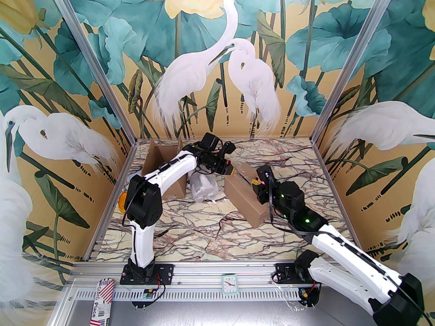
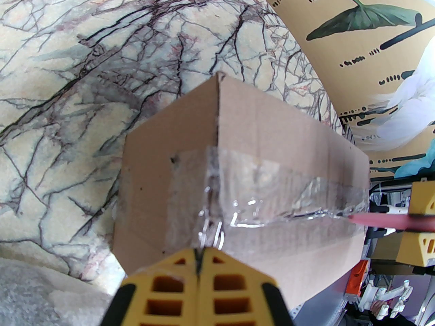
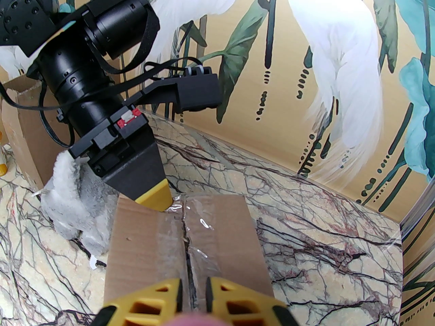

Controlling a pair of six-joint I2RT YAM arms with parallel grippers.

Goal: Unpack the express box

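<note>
Marble-veined counter (image 1: pixel 204 236) lies between walls painted with white egrets and teal leaves. On it, right of the middle, lies the express box (image 1: pixel 244 199) (image 2: pixel 272 141) (image 3: pixel 224 233), a long brown carton with its flaps closed. Seen from above, its long axis runs on a diagonal, one short end pointing toward the back wall and leftward, the other toward the near right. Clear tape (image 2: pixel 272 188) (image 3: pixel 190 229) follows the seam along that axis and folds over the far end, where it is wrinkled and partly lifted.

At the box's far end the left end effector (image 1: pixel 231 171) (image 2: pixel 198 250) (image 3: pixel 159 199) has its yellow fingers pressed together, the tip against the crumpled tape on the edge; whether any tape is pinched I cannot tell. Around the middle of the box's length the right end effector (image 1: pixel 255 182) (image 2: pixel 413 221) (image 3: pixel 193 284) is clamped on a thin red tool (image 2: pixel 373 220), whose tip meets the tape over the seam.

Just left of the box's far end sits a white plastic-wrapped bundle (image 1: pixel 204 188) (image 3: pixel 68 199) (image 2: pixel 34 294). Farther left of the box, beyond the bundle, stands an open cardboard carton (image 1: pixel 159 161) (image 3: pixel 20 141) with its flaps up
</note>
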